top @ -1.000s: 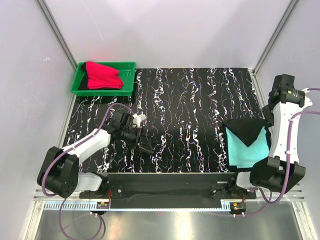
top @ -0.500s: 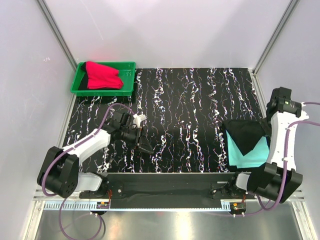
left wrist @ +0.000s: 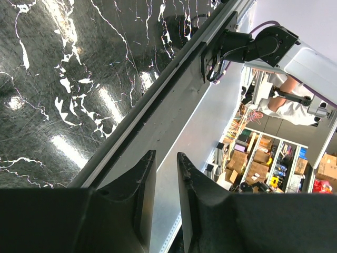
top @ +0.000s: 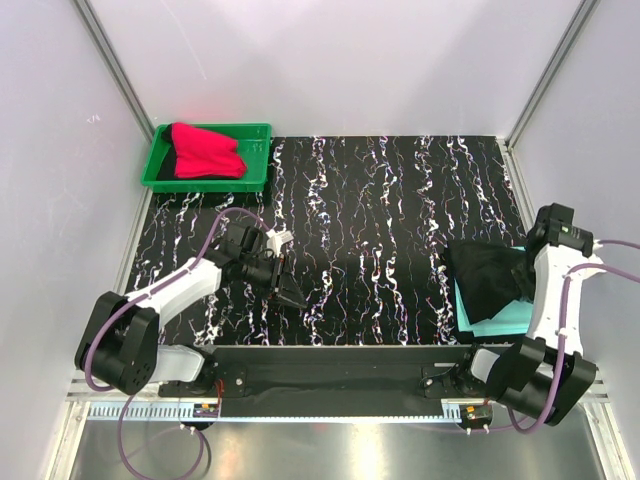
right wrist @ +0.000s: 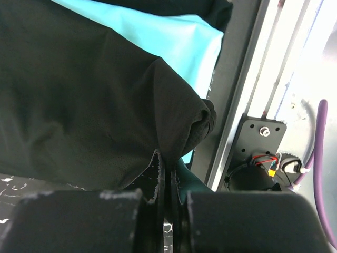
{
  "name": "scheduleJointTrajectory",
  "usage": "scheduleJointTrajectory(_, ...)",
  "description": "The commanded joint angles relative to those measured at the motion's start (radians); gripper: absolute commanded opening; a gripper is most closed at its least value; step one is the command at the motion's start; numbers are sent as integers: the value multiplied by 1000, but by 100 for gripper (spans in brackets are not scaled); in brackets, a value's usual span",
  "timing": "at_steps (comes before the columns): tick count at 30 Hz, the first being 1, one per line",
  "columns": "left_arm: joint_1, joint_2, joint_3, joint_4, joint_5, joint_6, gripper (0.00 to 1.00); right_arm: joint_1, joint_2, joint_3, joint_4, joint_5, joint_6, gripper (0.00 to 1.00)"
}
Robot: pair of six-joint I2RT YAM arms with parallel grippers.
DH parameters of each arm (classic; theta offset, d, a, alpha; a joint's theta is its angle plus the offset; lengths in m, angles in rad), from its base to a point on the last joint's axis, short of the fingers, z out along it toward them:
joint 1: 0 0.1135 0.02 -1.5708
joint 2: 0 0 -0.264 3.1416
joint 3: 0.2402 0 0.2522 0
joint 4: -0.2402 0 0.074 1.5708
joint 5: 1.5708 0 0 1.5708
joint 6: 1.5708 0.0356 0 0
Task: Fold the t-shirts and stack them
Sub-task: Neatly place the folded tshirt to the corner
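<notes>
Right gripper (right wrist: 166, 182) pinching a fold of the black t-shirt (top: 488, 280), near right, atop the turquoise t-shirt (top: 497, 321). Left gripper (left wrist: 166, 158) slightly parted, empty. Our worry: the thin pinch slips, or dragging rucks the turquoise.

Far-left corner of the surface (top: 400, 200): tray (top: 158, 172), with the tray t-shirt (top: 205, 150) lying in it.

Near-right edge: a stack of three. The top t-shirt (top: 485, 280) lies on the middle t-shirt (top: 495, 322) and covers its far part. The middle one shows on the near side.

My right end effector (right wrist: 165, 174) is at the right side of the stack, pinched on a fold of the top t-shirt, with the middle t-shirt just beneath.

My left end effector (top: 290, 295) is over the near-left part of the surface, close to the near edge, well apart from tray and stack. Its jaws are slightly parted with nothing between.
</notes>
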Motion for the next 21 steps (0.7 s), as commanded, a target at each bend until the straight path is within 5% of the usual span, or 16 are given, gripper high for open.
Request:
scheduleJointTrajectory(1,5,3,-12,28,41,14,26,-10,-41,-30,-25,24,50,0)
scheduleJointTrajectory(16,13,22,-1,38,46,10,25,-48,12,-129,79,87,24,15)
scheduleJointTrajectory(21,13,12,-12,40,50,4,25,-121,25,-100,98,180,17,45)
